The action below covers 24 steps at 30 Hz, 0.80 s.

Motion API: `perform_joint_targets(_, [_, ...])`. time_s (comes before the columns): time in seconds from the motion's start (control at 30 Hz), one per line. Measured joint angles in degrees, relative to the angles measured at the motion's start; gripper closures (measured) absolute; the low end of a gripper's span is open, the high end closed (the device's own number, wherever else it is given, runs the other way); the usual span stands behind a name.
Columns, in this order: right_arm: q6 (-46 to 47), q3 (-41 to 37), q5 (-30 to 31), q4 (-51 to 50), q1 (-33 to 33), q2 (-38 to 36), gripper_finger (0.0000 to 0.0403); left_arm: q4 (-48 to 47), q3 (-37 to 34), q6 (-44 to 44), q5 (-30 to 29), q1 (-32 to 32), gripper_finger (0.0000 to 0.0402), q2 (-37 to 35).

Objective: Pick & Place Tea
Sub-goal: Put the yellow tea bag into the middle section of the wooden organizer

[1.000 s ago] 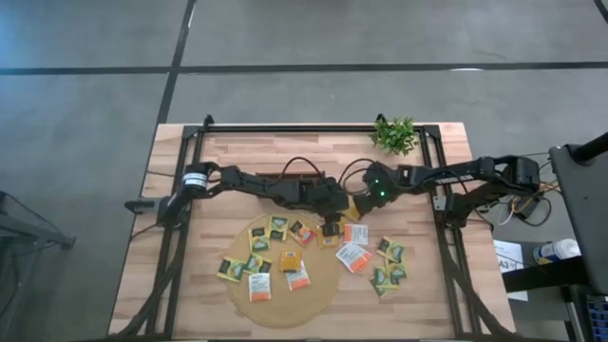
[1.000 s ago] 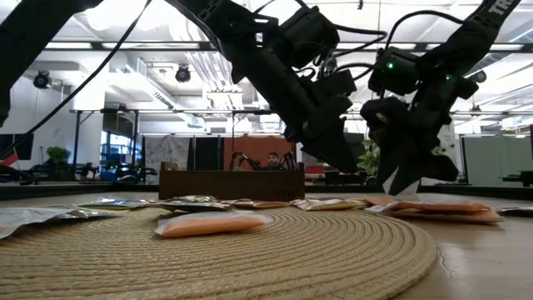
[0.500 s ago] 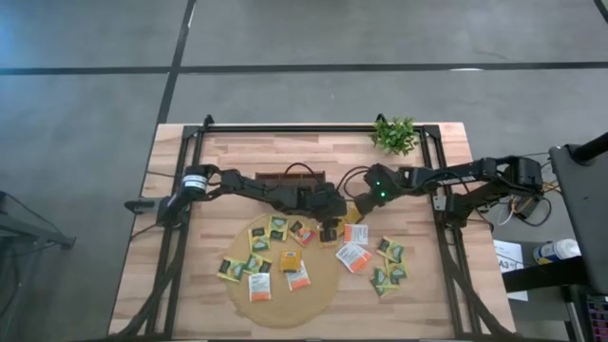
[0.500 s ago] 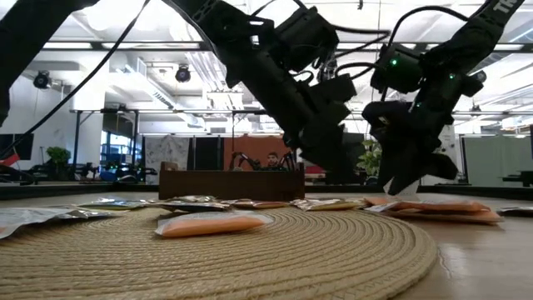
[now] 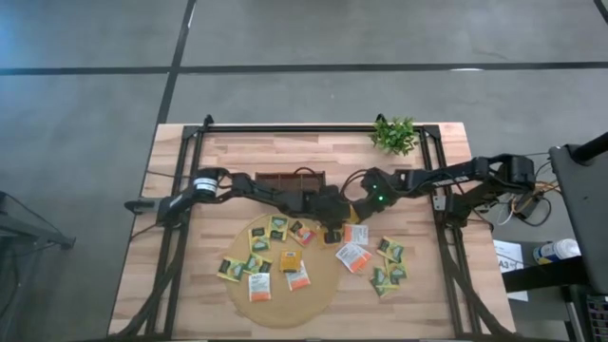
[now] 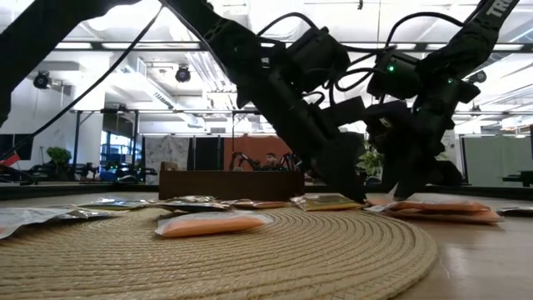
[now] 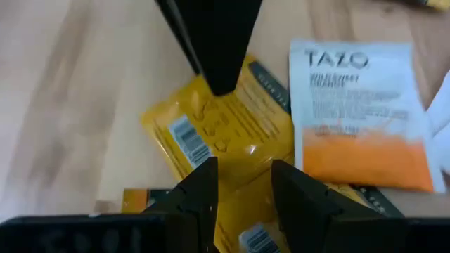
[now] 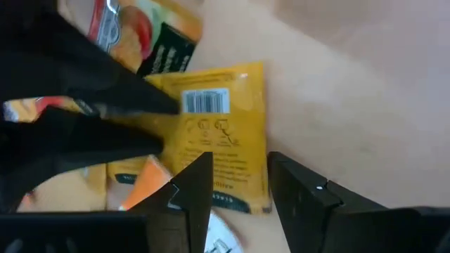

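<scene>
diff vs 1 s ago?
Left gripper has dropped to the yellow tea sachet at the mat's far edge, fingers open over it, nothing held. Right gripper shifted slightly, also over that sachet. Other sachets, tray and plant unchanged.

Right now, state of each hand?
Left hand: open, low over a yellow sachet, nothing held.
Right hand: open, over the same yellow sachet, nothing held.

yellow sachet (image 8: pixel 218 133): partly covered by the left arm's dark finger beside it
white-and-orange sachet (image 7: pixel 358 116): small print blurred
tray (image 5: pixel 293 179): contents too small to tell
</scene>
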Motion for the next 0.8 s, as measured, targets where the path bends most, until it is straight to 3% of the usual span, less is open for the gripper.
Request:
perform_joint_targets(0.1, [-0.03,0.02,-2.42,0.19,0.28,0.36,0.0266,-0.19,0.21,-0.01,0.01,-0.04,0.0274,0.25])
perform_joint_targets(0.4, [-2.33,1.01,-2.14,2.48,0.42,-0.06,0.0281,-0.68,0.23,-0.41,0.03,-0.04,0.0274,0.43])
perform_joint_targets(0.8, [-5.06,1.77,-1.76,2.11,0.42,-0.3,0.038,-2.3,0.04,-1.33,-1.71,-0.03,0.0274,-1.21])
